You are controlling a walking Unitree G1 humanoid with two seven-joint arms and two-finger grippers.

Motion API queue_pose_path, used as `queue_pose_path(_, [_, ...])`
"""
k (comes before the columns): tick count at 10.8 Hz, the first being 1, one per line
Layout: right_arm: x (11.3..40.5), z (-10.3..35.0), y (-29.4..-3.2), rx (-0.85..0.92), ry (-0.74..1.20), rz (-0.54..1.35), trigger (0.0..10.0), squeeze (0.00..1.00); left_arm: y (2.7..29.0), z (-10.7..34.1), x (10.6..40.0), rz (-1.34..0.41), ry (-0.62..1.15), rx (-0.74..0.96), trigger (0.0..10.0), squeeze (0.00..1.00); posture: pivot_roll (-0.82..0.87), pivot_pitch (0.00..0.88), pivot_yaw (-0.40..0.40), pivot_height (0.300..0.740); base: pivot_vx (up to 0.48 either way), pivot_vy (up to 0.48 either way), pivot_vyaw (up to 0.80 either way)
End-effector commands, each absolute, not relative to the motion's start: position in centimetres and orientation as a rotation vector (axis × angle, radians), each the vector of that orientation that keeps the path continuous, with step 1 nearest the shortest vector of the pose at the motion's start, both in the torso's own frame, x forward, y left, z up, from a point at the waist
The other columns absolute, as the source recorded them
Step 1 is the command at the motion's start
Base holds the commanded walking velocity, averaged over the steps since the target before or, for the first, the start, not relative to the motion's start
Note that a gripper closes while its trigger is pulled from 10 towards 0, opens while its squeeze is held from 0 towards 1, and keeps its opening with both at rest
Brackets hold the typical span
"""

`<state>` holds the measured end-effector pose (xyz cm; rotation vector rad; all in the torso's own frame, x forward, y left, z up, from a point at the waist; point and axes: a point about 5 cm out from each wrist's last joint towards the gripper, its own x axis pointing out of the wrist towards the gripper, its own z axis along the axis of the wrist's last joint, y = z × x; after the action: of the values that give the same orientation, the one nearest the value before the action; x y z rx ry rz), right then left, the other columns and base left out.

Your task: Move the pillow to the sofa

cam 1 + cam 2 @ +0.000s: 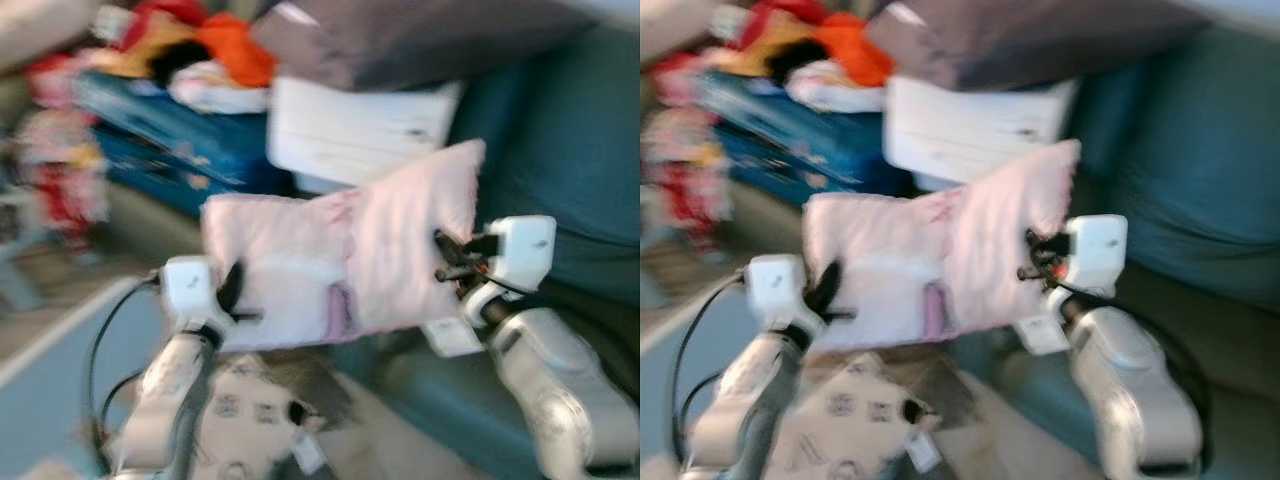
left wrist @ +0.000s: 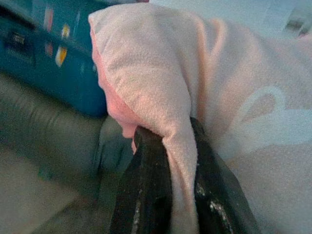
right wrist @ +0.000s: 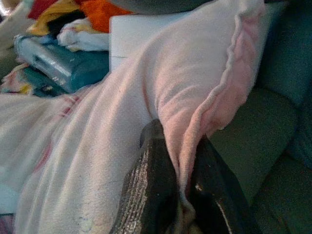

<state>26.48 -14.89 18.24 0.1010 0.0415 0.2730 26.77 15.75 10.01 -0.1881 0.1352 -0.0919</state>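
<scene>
A pale pink pillow (image 1: pixel 340 255) hangs in the air between my two arms, in front of a dark teal sofa (image 1: pixel 560 150). My left gripper (image 1: pixel 232 295) is shut on the pillow's left edge; in the left wrist view the black fingers (image 2: pixel 146 195) pinch a fold of pink fabric (image 2: pixel 180 161). My right gripper (image 1: pixel 450 258) is shut on the pillow's right edge, and its fingers (image 3: pixel 151 190) clamp the seam (image 3: pixel 195 131). The head views are blurred.
A white box (image 1: pixel 350 125) and a dark grey cushion (image 1: pixel 400 35) are stacked on the sofa's left part. Blue boxes (image 1: pixel 170 135) and colourful clothes (image 1: pixel 200 45) pile up further left. A patterned cloth (image 1: pixel 240 410) lies on the floor below the pillow.
</scene>
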Motion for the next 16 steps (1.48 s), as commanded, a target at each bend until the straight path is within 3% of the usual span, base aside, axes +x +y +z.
queue_pose_path(1, [26.47, 18.89, -15.17, 0.092, 0.015, 0.267, 10.0, 0.00, 15.36, 11.00, 27.10, -0.110, 0.096, -0.182, 10.0, 0.00, -0.23, 0.041, 0.007, 0.740, 0.000, 0.000, -0.80])
queue_pose_path(10, [26.69, 19.09, -15.13, 0.078, 0.016, 0.279, 10.0, 0.00, 15.14, 10.67, 26.89, -0.122, 0.119, -0.260, 10.0, 0.00, -0.24, 0.044, -0.007, 0.740, 0.000, 0.000, -0.80])
queue_pose_path(12, [26.65, 19.10, -15.06, 0.081, 0.013, 0.282, 10.0, 0.00, 15.45, 10.84, 27.04, -0.104, 0.111, -0.275, 10.0, 0.00, -0.24, 0.042, -0.006, 0.740, 0.000, 0.000, 0.00])
queue_pose_path(16, [26.56, 19.09, -14.93, 0.090, 0.010, 0.285, 10.0, 0.00, 15.45, 10.72, 27.11, -0.096, 0.142, -0.296, 10.0, 0.00, -0.24, 0.040, 0.000, 0.740, 0.000, -0.456, 0.00])
